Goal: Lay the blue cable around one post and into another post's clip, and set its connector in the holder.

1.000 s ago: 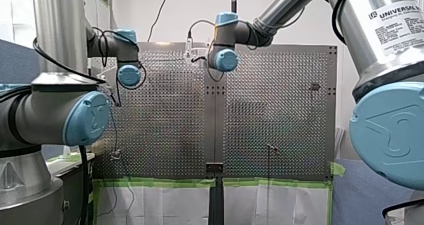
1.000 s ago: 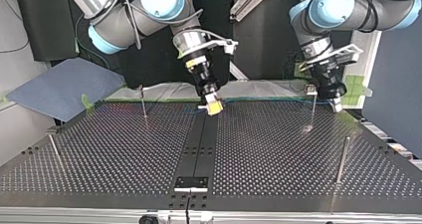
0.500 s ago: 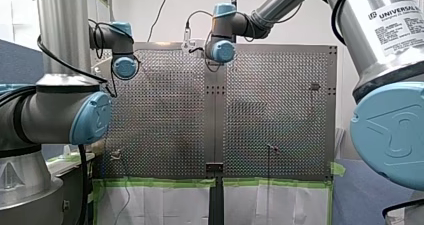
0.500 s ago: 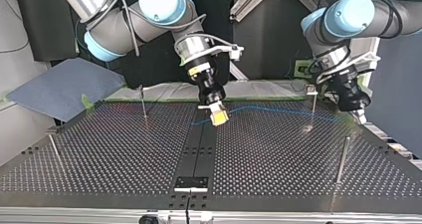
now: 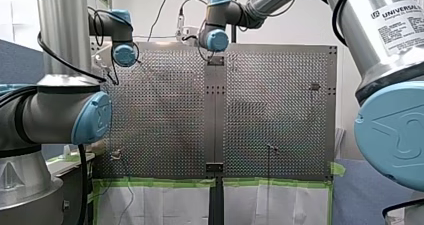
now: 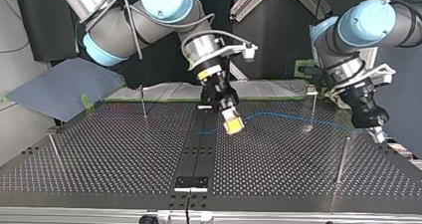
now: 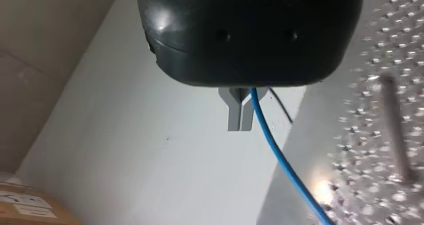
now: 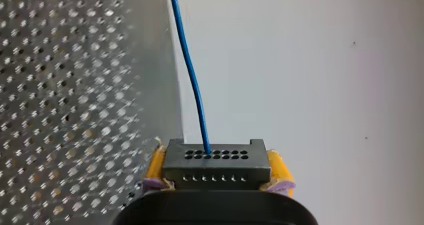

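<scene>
In the top view my right gripper [image 6: 233, 122], with yellow pads, hangs just right of the table's middle strip. The right wrist view shows it shut on the black connector [image 8: 215, 164], with the blue cable [image 8: 192, 70] running straight out ahead. The cable [image 6: 278, 116] spans above the table to my left gripper [image 6: 376, 133] at that view's right edge. In the left wrist view the metal fingers [image 7: 239, 114] are shut on the cable [image 7: 280, 155]. It passes close by the clip-topped post [image 6: 313, 104]. The black holder [image 6: 191, 182] sits at the near edge.
Thin posts stand at the top view's left [image 6: 143, 102], far left [image 6: 53, 149] and right [image 6: 341, 159]. A blue-grey mat [image 6: 64, 87] lies beyond the table's far left corner. Green tape [image 5: 160, 183] edges the table in the front view.
Both arms have moved toward the top view's camera and rightward. The blue cable has come up off the far edge and now stretches above the table between the grippers.
</scene>
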You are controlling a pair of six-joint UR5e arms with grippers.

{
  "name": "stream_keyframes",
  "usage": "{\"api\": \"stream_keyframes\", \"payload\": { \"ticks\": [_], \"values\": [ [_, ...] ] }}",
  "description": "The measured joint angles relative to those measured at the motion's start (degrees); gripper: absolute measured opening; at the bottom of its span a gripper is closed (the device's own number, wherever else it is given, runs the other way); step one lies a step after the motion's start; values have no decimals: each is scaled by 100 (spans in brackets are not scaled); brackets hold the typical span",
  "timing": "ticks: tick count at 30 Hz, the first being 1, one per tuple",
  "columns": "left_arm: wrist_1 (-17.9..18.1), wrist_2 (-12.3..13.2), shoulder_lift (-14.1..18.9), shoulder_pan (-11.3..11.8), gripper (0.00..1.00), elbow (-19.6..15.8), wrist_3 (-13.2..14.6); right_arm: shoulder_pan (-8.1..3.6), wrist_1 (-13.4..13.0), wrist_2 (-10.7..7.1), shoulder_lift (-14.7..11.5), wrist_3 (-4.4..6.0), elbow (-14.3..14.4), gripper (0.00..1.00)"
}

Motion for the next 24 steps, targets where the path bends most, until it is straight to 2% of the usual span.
{"api": "stream_keyframes", "payload": {
  "ticks": [4, 9, 13, 18, 24],
  "values": [
    [-24, 62, -22, 59, 0, 159, -113, 36, 108, 3, 102, 5, -175, 0],
    [-139, 72, -166, 155, 0, 385, -125, 103, 324, -1, 332, -17, -424, 0],
    [-172, 123, -349, 259, 0, 569, -135, 130, 324, 12, 466, 12, -615, 0],
    [-190, 340, -499, 493, 0, 674, -146, 147, 403, 20, 565, 29, -828, 0],
    [-217, 633, -534, 748, 0, 712, -176, 149, 466, 27, 608, 29, -926, 0]
  ]
}}
